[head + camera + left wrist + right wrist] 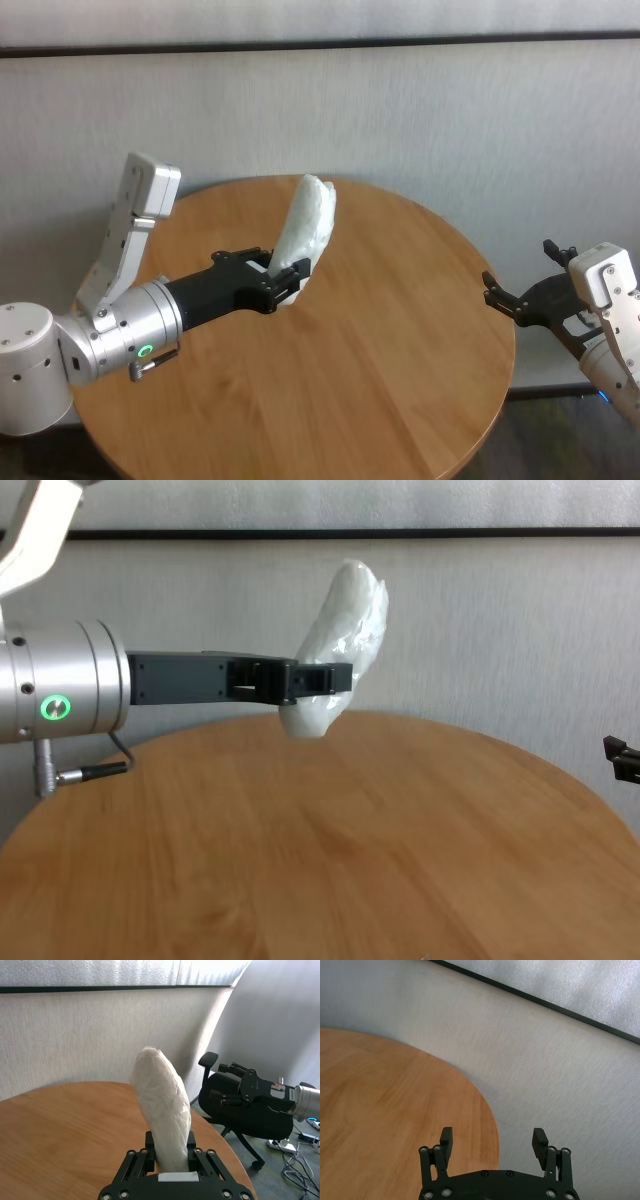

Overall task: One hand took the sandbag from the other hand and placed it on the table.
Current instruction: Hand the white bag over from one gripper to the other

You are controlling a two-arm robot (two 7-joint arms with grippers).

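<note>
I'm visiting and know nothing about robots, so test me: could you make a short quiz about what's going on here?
1. True or false: the sandbag is lying flat on the table.
2. Which gripper holds the sandbag? A) left gripper B) right gripper C) both
3. Fill in: the right gripper waits beside the table's edge with its fingers ____.

Key:
1. False. It stands up from the left gripper, clear above the wood.
2. A. The left gripper is shut on the sandbag's lower end.
3. Open, and holding nothing.
</note>
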